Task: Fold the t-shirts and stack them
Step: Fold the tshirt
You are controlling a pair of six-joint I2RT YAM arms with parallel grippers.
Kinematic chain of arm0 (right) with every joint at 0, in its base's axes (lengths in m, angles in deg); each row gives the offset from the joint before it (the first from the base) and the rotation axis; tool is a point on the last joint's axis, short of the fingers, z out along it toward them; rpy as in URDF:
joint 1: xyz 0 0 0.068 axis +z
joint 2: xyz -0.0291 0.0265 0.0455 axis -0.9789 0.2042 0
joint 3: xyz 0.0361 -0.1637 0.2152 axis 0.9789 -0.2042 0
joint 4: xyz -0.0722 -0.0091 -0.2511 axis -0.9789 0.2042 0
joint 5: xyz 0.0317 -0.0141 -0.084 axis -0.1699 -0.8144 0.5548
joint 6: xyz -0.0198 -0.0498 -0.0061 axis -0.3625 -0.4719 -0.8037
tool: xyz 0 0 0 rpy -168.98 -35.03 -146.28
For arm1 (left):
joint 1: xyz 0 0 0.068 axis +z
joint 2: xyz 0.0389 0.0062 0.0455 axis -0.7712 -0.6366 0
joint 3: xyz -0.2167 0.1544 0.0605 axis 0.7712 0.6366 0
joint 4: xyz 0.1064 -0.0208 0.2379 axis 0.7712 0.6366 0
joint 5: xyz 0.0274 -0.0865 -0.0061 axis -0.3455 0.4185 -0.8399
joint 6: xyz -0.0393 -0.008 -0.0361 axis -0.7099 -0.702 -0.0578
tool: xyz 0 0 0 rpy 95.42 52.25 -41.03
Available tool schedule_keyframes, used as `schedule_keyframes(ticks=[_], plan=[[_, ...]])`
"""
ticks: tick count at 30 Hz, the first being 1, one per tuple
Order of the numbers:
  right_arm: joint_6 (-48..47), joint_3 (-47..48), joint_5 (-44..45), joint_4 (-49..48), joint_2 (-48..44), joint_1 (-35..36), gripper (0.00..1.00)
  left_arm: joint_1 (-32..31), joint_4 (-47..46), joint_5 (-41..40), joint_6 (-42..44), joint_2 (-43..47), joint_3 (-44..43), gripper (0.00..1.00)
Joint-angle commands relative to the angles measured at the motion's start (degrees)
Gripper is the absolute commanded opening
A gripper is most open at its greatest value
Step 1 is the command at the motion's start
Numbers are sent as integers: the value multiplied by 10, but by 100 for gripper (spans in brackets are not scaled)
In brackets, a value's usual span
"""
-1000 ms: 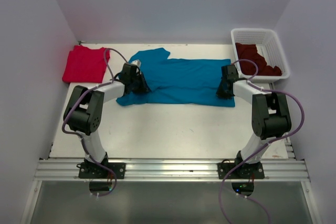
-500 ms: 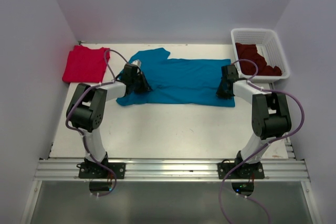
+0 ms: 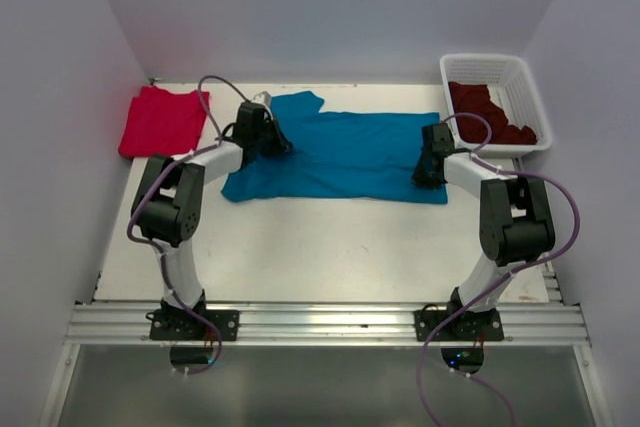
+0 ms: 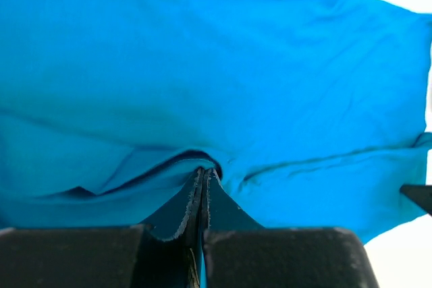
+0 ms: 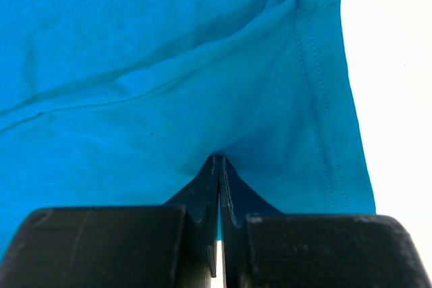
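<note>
A teal blue t-shirt lies spread flat across the middle of the table. My left gripper is shut on a fold of it near its left end; the left wrist view shows the fingertips pinched together with teal cloth bunched over them. My right gripper is shut on the shirt's right end, near the hem; its jaws meet with cloth between them. A bright red t-shirt lies folded at the far left. Dark maroon shirts lie in the basket.
A white lattice basket stands at the far right corner. White walls close in the table at left, back and right. The aluminium rail with both arm bases runs along the near edge.
My left gripper has moved toward the far side and shut on the teal cloth. The right arm has not moved.
</note>
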Motion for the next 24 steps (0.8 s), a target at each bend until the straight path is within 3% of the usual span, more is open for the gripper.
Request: schedule_keyframes(ticks=[1,14,15,16,18,19,21,22,24], plan=[[-9,10,13,-2,0,3,0,-2,-18,-5,16,-23,-44,0],[-11,8,13,0,3,4,0,2,27,26,43,-125,-182,2],[-11,8,13,-2,3,3,0,2,27,30,49,-129,-187,7],[-11,7,13,-1,3,3,0,2,27,34,50,-133,-190,27],[-11,7,12,-2,5,3,0,3,23,37,56,-128,-185,41],[-11,6,12,-2,6,3,0,3,7,41,57,-114,-178,55],[-11,6,13,-4,7,4,0,2,-34,42,57,-91,-141,67],[-11,6,12,-4,8,3,0,2,-47,41,57,-61,-127,79],[-11,5,13,-4,8,3,0,2,-59,33,57,-13,-90,82]])
